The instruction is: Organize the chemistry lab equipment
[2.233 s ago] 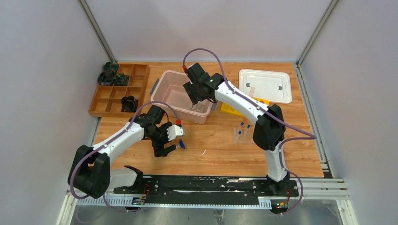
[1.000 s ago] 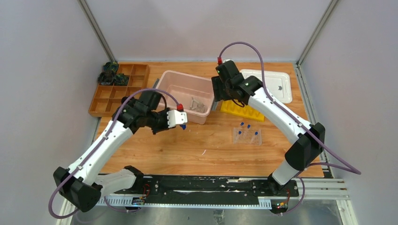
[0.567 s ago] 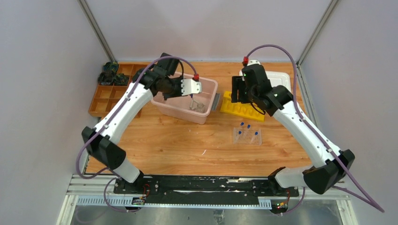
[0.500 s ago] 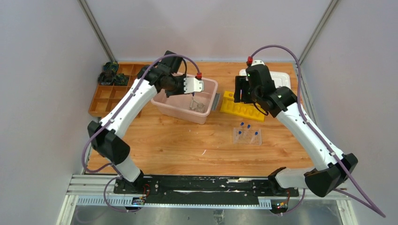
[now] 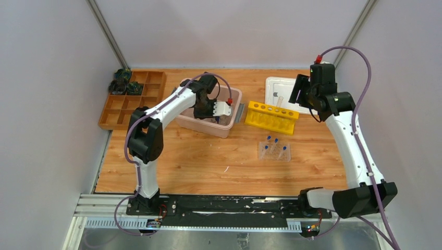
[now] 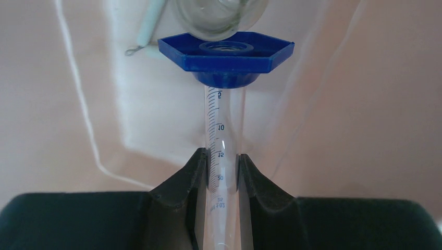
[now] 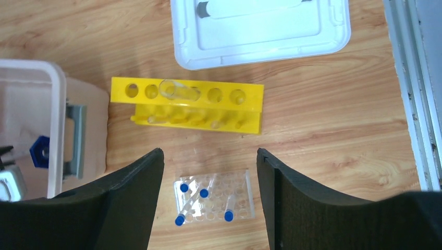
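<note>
Now a tube (image 6: 219, 122) is clamped in the left gripper (image 6: 223, 162) inside the far-edge bin (image 5: 206, 126); the right gripper (image 7: 210, 156) is spread open.

the jaws clamp a graduated clear glass tube (image 6: 223, 151) with a blue hexagonal base (image 6: 226, 52).
</note>
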{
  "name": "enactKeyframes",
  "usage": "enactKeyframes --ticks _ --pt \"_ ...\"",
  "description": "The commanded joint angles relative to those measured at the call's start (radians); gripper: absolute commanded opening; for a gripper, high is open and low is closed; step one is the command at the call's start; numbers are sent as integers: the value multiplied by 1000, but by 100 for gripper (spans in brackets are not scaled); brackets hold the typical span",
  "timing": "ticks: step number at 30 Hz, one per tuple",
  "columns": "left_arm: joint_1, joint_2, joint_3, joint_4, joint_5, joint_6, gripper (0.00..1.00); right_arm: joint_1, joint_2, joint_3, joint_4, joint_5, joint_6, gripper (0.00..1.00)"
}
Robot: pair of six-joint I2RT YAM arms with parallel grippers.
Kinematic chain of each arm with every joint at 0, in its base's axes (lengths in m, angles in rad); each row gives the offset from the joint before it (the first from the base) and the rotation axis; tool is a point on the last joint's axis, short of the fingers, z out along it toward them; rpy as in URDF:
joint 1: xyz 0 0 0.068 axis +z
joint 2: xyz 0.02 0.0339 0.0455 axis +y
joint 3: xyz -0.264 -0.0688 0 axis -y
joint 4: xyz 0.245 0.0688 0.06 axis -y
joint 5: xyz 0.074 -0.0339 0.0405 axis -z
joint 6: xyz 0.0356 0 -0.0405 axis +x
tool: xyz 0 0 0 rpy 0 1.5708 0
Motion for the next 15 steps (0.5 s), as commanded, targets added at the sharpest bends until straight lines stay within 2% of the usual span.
enactKeyframes --ticks 1,9,10,12,15 --pt "1 0 -36 55 45 -19 0 -82 41 48 -16 -37 -6 69" --pt "1 24 -95 57 103 -118 2 -187 146 107 2 15 39 73" --pt "0 23 -108 59 122 -144 8 -216 159 109 7 24 48 73" --pt "-2 20 -126 78 140 -211 35 -252 192 113 15 32 62 74" --pt "-1 1 -142 131 149 -308 58 -289 251 115 18 38 82 75"
